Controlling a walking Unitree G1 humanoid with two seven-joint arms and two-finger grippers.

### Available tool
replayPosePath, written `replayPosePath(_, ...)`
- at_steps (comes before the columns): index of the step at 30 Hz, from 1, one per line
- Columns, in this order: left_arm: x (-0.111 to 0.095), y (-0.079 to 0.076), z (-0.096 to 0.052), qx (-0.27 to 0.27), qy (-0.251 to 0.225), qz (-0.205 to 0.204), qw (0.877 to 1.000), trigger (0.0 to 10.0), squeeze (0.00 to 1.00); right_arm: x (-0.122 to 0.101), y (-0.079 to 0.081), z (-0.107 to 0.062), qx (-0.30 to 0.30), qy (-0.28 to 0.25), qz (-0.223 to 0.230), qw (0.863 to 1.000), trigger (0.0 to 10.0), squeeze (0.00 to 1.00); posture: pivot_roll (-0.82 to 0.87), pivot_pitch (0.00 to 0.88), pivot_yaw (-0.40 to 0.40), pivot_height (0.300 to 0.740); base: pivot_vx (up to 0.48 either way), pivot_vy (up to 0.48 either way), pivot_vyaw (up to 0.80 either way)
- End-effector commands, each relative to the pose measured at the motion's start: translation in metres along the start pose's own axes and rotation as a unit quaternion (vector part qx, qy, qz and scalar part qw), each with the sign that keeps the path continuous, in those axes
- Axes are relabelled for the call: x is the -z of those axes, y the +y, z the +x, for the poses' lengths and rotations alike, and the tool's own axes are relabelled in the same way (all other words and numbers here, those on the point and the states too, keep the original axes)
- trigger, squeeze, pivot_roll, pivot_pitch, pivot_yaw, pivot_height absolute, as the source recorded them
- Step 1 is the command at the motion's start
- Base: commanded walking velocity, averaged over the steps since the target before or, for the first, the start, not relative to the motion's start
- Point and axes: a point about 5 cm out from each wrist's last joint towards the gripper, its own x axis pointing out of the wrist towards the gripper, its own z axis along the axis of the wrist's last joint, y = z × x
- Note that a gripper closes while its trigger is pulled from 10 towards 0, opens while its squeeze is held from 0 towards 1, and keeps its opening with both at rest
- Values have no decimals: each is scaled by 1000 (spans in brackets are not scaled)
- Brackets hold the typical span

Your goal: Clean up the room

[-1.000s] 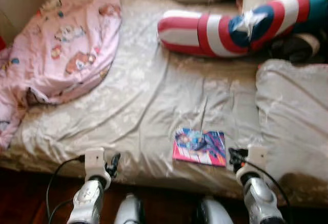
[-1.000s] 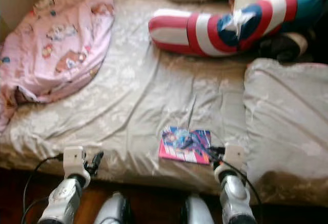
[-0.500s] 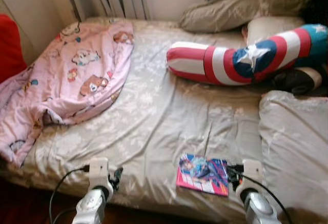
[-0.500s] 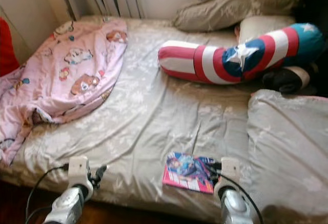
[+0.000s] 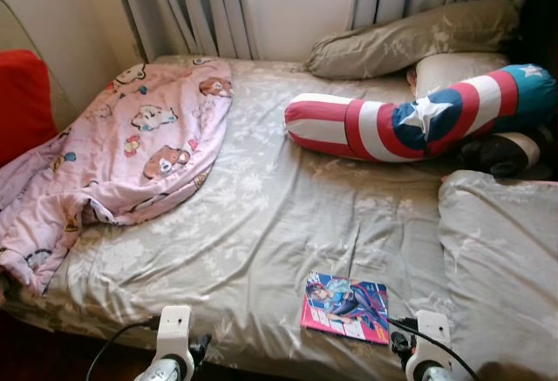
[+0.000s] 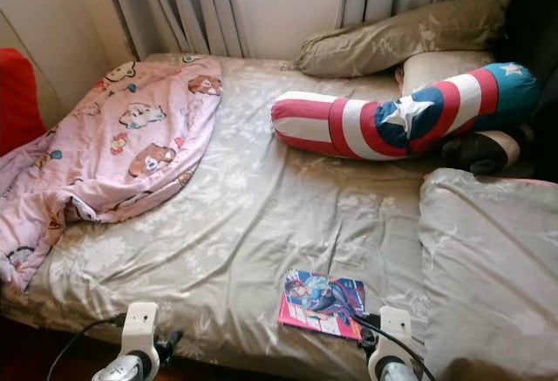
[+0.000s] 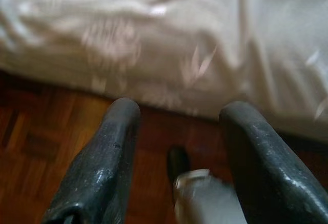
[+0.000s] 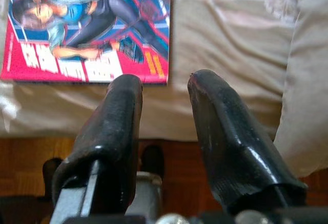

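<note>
Beige bed (image 5: 261, 215) is carrying a magazine (image 5: 346, 305) near its edge; right hand (image 8: 166, 88) is hovering open beside it, left hand (image 7: 179, 131) gaping, both empty.

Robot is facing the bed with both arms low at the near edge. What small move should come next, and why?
Probably ease the right gripper forward over the mattress edge toward the colourful glossy comic book. The book lies flat on the beige patterned bedsheet near the edge, just ahead of that gripper, whose jaws stand open and empty. The left gripper is farther from it, over the wooden floor.

red cushion (image 5: 24, 102) cut off at the frame edge
</note>
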Motion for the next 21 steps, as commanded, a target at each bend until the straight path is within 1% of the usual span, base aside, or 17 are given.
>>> replayPosePath(1, 12, 3, -3, -5, 26, 1, 1000, 10000, 0, 11, 2, -2, 0, 19, 17, 1000, 10000, 0, -7, 29, 41, 740, 0, 0, 0)
replayPosePath(2, 13, 3, -3, -4, 29, 0, 1000, 10000, 0, 13, 2, -3, 0, 23, 17, 1000, 10000, 0, -6, 27, 41, 740, 0, 0, 0)
replayPosePath(3, 17, 4, -4, -7, 36, 2, 999, 10000, 0, 18, 4, -4, -8, 30, -2, 1000, 10000, 0, -5, 26, 40, 740, 0, 319, 0)
replayPosePath(4, 17, 4, -4, -7, 36, 2, 999, 10000, 0, 18, 4, -4, -8, 30, -2, 1000, 10000, 0, -5, 26, 40, 740, 0, 319, 0)
replayPosePath(5, 19, 5, -5, -12, 40, 14, 999, 10000, 0, 21, 6, -5, -14, 34, -22, 999, 10000, 0, -5, 27, 41, 740, 0, 349, 550)
replayPosePath(7, 20, 7, -6, -16, 42, 19, 999, 10000, 0, 22, 7, -5, -19, 36, -31, 999, 10000, 0, -4, 28, 40, 740, 0, 403, 675)
replayPosePath(9, 21, 6, -6, -16, 44, 18, 999, 10000, 0, 25, 8, -6, -23, 46, -28, 998, 10000, 0, -5, 34, 41, 740, 0, 461, 800)
replayPosePath(13, 18, 6, -5, -16, 45, 26, 999, 10000, 0, 25, 5, -6, -14, 46, -13, 999, 10000, 0, 4, 66, 35, 740, 0, 480, 0)
replayPosePath(17, 17, 7, -4, -20, 44, 25, 999, 10000, 0, 25, 2, -6, 0, 46, 3, 999, 10000, 0, 7, 76, 36, 740, 0, 480, 0)
replayPosePath(21, 18, 8, -4, -21, 47, 24, 998, 10000, 0, 27, 4, -6, -1, 52, 1, 999, 10000, 0, 7, 83, 38, 740, 0, 480, 0)
